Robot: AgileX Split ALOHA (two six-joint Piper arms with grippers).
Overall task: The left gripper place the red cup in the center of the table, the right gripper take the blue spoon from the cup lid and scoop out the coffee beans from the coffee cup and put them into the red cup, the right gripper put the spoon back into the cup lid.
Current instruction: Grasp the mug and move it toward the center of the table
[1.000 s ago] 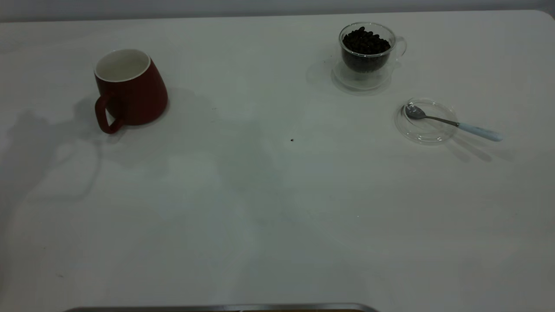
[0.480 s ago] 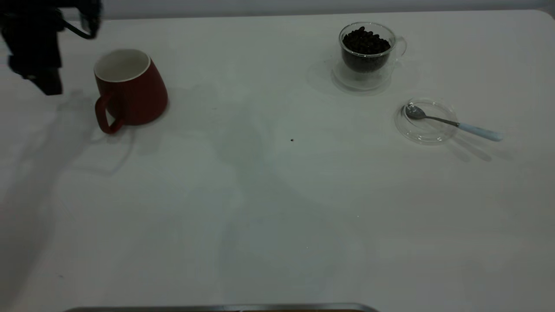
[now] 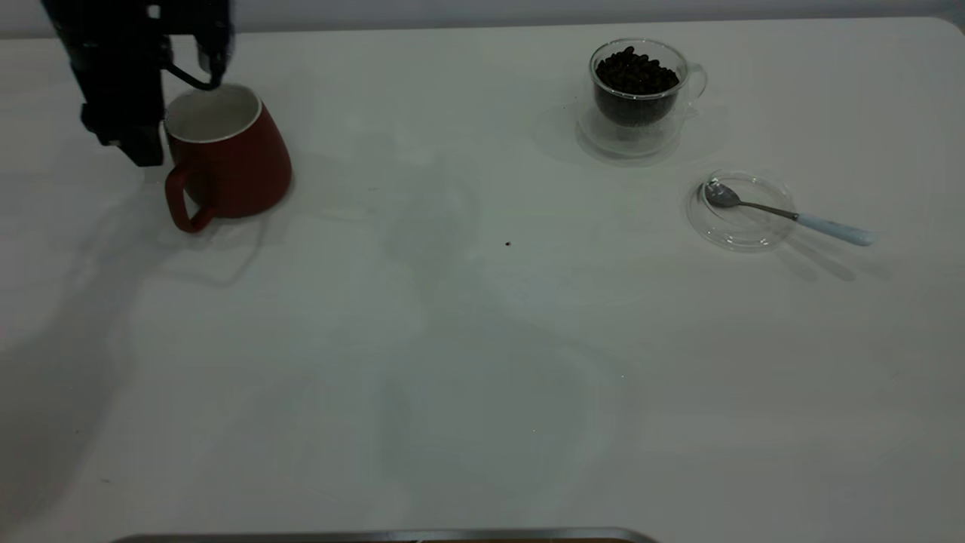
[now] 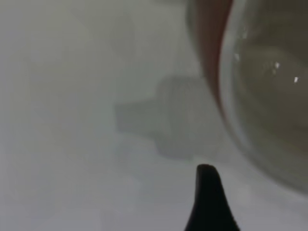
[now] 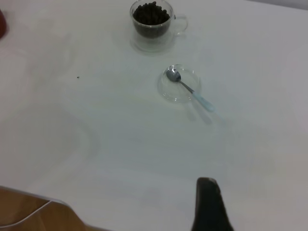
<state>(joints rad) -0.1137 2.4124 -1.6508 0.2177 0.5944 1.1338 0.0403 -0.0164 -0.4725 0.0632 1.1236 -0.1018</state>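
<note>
Left tool (image 3: 143, 143) now beside red cup (image 3: 226, 154)

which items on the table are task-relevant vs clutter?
In play: red cup, left gripper beside it, coffee cup with coffee beans, cup lid, blue spoon resting on it.
Clutter: one dark speck mid-table.

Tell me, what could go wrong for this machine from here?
The left pincer hangs close beside the red cup, at the rim on its left; a slight misjudgement might knock or tip the cup rather than grip it. The blue spoon lies with only its bowl in the cup lid and its handle sticking out over the table, so a nudge could roll it off. The coffee beans are heaped high in the coffee cup, so scooping may spill some.
</note>
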